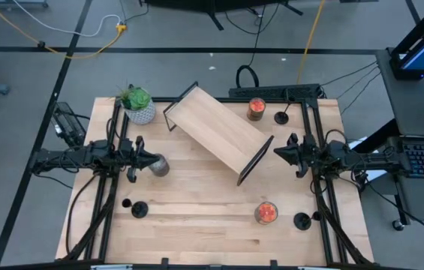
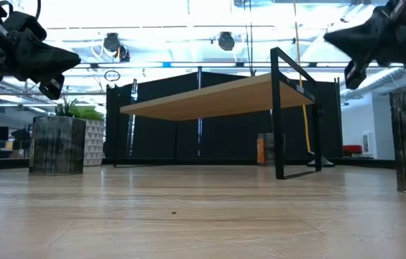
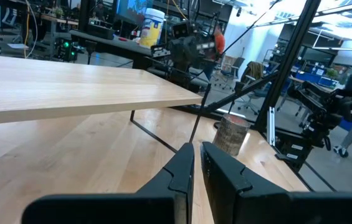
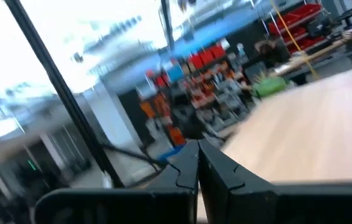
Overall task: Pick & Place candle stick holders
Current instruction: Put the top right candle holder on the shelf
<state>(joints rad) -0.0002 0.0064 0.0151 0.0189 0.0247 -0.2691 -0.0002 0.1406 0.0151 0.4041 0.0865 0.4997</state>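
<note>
Three small black candle stick holders stand on their disc bases on the wooden table: one at the far right [image 1: 281,118], one at the near left [image 1: 139,210], one at the near right [image 1: 302,220]. My left gripper [image 1: 153,160] hovers level over the table's left side, shut and empty, its fingers [image 3: 188,171] pointing toward the shelf. My right gripper [image 1: 278,152] hovers over the right side, shut and empty [image 4: 198,163]. Neither is near a holder. In the low view both grippers hang high, left [image 2: 53,72] and right [image 2: 350,50].
A wooden shelf on black frame legs [image 1: 219,133] stands diagonally mid-table. A potted plant [image 1: 138,105] is at the far left, a grey jar candle [image 1: 160,166] just below my left gripper. Orange-red jar candles stand far [image 1: 256,109] and near right [image 1: 266,213].
</note>
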